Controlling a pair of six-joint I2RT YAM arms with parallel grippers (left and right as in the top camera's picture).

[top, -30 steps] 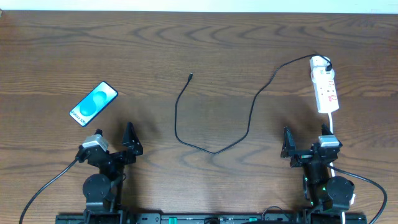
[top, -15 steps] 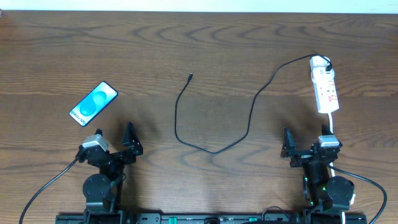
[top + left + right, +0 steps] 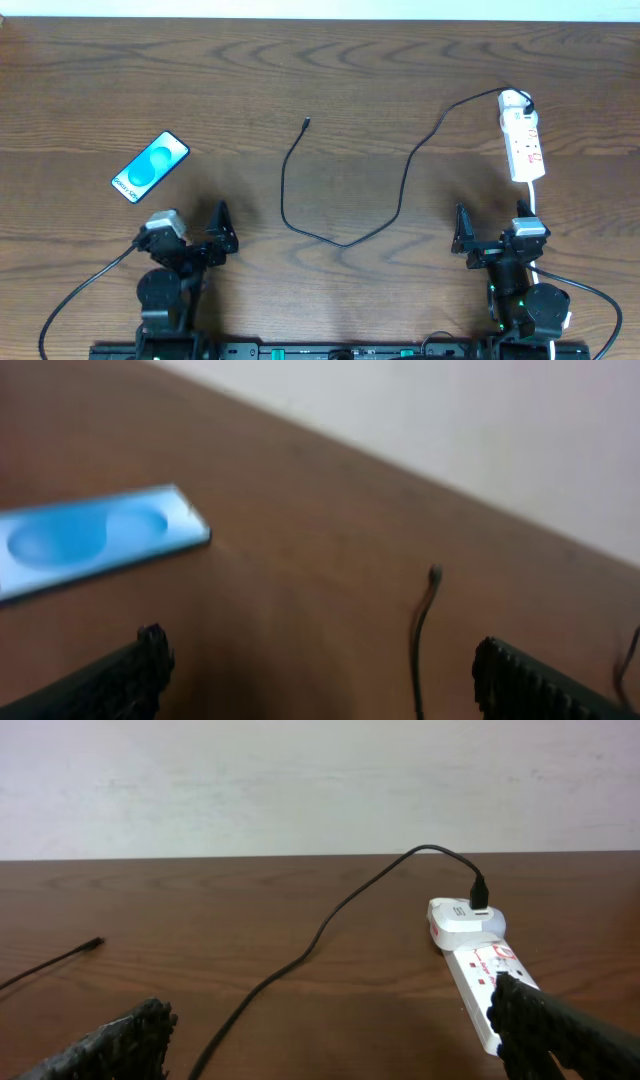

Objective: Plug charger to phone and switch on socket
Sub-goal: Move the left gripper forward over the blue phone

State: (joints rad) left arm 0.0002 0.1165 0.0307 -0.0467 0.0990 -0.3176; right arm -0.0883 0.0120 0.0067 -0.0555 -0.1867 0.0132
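The phone lies face up at the left of the table, its light blue screen angled; the left wrist view shows the phone blurred at the left. The charger, a thin black cable, runs from the socket in a loop across the middle, and its small connector lies free on the wood. My left gripper is open near the front edge, below the phone. At the front, just below the socket, my right gripper is open. Neither holds anything.
The wooden table ends at a pale wall at the back. The socket's white lead runs down past my right gripper. Thick black arm cables trail off at the front left and right.
My left arm has shifted a little to the right and turned; its wrist view is blurred. The right arm, phone, charger and socket have not moved.
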